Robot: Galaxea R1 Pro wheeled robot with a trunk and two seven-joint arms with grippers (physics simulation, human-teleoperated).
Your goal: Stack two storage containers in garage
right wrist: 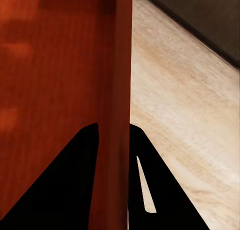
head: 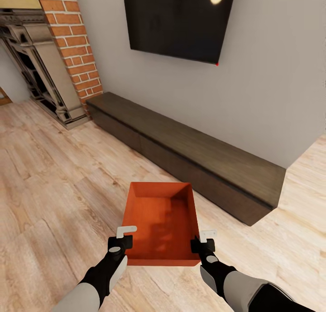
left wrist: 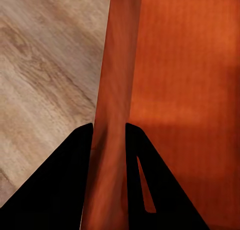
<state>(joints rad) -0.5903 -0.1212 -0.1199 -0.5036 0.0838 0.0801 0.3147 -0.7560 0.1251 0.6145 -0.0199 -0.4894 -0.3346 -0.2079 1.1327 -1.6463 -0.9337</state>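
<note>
Light plank floor (head: 54, 176), living room; both grippers pinching orange container (head: 160, 221) walls.

One storage container (head: 160, 223), two grippers, left gripper (head: 124, 238), right gripper (head: 203, 240), one TV (head: 179, 20), one low cabinet (head: 190, 153)

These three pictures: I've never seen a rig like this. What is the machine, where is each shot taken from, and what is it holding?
It is a simulated two-armed robot on wheels. The big picture looks down from its head: a storage container, orange-red and open-topped, is gripped by the left gripper on one side wall and the right gripper on the other. The other two pictures come from cameras at each wrist, looking along the fingers, which straddle the container's wall in both. The room has a wood plank floor, a long dark cabinet, a brick fireplace and a wall TV. Whether the container is lifted or resting on the floor is unclear.
</note>
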